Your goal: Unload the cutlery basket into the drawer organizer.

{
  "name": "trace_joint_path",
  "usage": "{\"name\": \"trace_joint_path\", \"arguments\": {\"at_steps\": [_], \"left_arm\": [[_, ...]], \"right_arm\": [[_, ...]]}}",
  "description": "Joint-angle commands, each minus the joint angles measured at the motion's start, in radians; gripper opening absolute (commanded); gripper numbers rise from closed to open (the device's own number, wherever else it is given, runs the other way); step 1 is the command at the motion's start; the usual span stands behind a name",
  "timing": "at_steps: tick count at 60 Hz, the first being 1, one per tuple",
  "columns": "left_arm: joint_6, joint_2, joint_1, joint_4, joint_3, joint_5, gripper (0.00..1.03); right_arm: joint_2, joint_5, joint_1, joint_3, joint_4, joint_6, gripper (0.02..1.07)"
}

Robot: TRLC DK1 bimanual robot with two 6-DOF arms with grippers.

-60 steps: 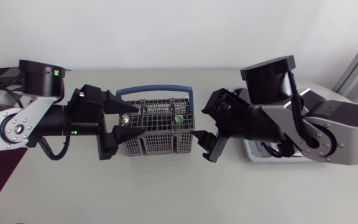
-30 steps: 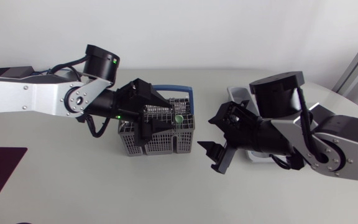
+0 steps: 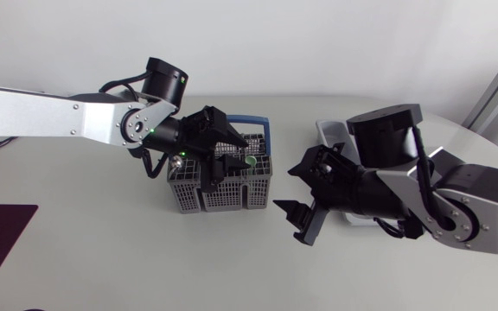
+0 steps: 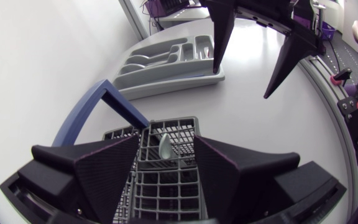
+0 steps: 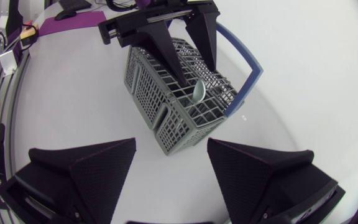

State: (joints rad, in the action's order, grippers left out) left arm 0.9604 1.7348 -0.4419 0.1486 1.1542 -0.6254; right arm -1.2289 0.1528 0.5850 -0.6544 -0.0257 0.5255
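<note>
Jaws open, left gripper [image 3: 232, 166] advanced — over basket [image 3: 232, 195]

The cutlery basket [image 3: 223, 197] stands upright just left of the head view's centre. It is a grey plastic mesh box divided into small compartments, with a blue handle [image 3: 260, 130] lying tilted back over its far side. One spoon [image 3: 249, 161] stands in a compartment near the basket's right end, bowl upward and leaning a little.

The drawer organizer [image 3: 328, 132] is a light grey tray right of centre in the head view, well apart from the basket; only its upper left corner and part of its lower edge show there. The left wrist view shows its long compartments [image 4: 173, 79], with pale spoons [image 4: 143, 60] lying flat in them.
</note>
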Motion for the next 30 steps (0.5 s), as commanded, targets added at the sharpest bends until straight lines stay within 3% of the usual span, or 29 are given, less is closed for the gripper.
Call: {"name": "trace_joint_path", "arguments": {"at_steps": [1,25,30], "left_arm": [[0.02,0.011,-0.02,0.019,-0.021,0.012,0.73],[-0.049,-0.07,-0.06,-0.066,-0.114,0.107,0.73],[-0.069,-0.072,-0.084,-0.106,-0.133,0.167,0.73]], "right_arm": [[0.008,0.002,-0.01,0.022,0.007,0.014,0.85],[0.045,0.007,-0.017,0.059,0.018,0.014,0.85],[0.069,0.007,-0.017,0.075,0.018,0.014,0.85]]}}
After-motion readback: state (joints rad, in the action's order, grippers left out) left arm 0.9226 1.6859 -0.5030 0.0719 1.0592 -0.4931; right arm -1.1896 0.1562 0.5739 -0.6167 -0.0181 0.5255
